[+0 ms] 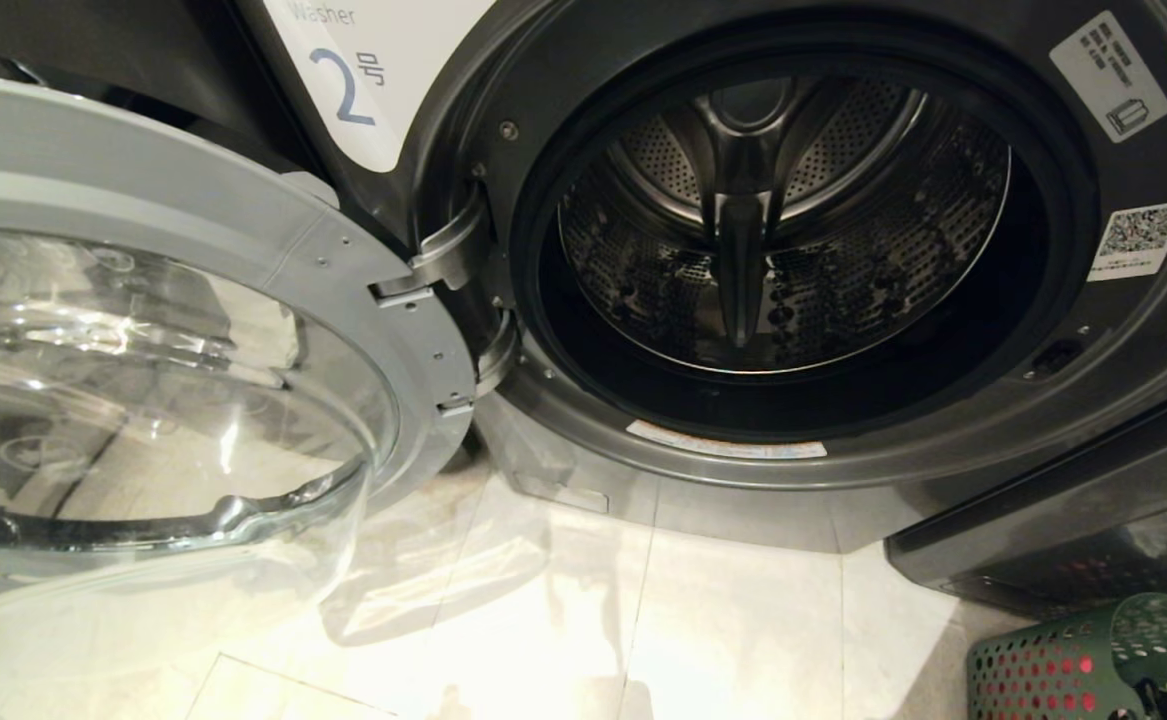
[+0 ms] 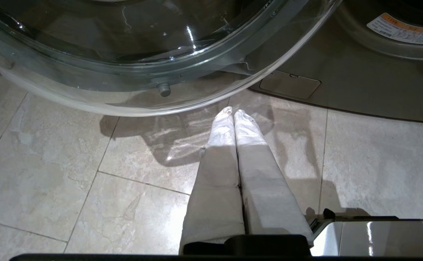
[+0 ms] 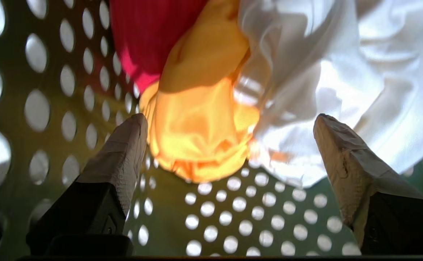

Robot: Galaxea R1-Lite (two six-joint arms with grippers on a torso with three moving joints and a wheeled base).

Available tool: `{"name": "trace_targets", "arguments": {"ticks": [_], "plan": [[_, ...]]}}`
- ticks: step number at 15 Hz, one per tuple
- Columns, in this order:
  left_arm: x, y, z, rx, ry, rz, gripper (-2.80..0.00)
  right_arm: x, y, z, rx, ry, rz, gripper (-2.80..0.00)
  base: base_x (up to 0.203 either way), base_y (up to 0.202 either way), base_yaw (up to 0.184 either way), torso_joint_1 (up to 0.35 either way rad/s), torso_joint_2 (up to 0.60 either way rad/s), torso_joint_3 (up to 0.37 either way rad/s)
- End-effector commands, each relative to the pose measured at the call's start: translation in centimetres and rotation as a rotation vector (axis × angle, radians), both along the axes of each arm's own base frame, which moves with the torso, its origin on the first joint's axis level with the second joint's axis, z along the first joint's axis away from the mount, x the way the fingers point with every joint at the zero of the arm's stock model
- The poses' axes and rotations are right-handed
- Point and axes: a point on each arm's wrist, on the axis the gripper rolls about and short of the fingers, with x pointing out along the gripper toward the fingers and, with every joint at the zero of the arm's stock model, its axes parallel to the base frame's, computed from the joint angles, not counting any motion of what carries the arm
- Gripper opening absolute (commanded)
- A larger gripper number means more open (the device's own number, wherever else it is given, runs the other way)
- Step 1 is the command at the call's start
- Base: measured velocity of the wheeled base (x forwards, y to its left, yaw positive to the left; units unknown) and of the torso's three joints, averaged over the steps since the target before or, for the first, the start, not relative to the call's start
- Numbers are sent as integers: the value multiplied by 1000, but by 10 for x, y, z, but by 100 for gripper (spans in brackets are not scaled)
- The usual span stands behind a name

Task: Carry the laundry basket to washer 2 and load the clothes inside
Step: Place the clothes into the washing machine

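Washer 2 (image 1: pixel 1123 400) fills the head view, its label "2" (image 1: pixel 343 90) at the top and its steel drum (image 1: pixel 783 220) bare inside. The glass door (image 1: pixel 143 380) is swung wide to the left. The green laundry basket (image 1: pixel 1093 660) sits on the floor at the lower right corner. My right gripper (image 3: pixel 229 121) is inside the basket (image 3: pixel 233 217), open, fingers straddling the clothes: a yellow-orange garment (image 3: pixel 200 134), a red-pink one (image 3: pixel 142 32) and a white one (image 3: pixel 341 72). My left gripper (image 2: pixel 233 111) hangs shut above the floor tiles, below the door's rim (image 2: pixel 160 105).
Pale floor tiles (image 1: pixel 643 620) lie in front of the washer. The open door (image 2: pixel 124 43) overhangs the floor on the left. A lower washer panel (image 1: pixel 1063 500) juts out just behind the basket.
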Motion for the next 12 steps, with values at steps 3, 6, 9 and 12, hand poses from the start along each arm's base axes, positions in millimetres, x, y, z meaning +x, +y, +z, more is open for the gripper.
{"name": "trace_targets", "arguments": {"ticks": [3,6,9,12], "plan": [[0,0,0,0,3,0,-280,10,10,-28,-1,-22,22,0,0,0,0,0,0,0],[0,0,0,0,3,0,-280,12,26,-25,98,-70,111,0,0,0,0,0,0,0],[0,0,0,0,3,0,-280,17,41,-18,162,-87,166,0,0,0,0,0,0,0],[0,0,0,0,3,0,-280,22,58,-10,222,-92,205,0,0,0,0,0,0,0]]}}
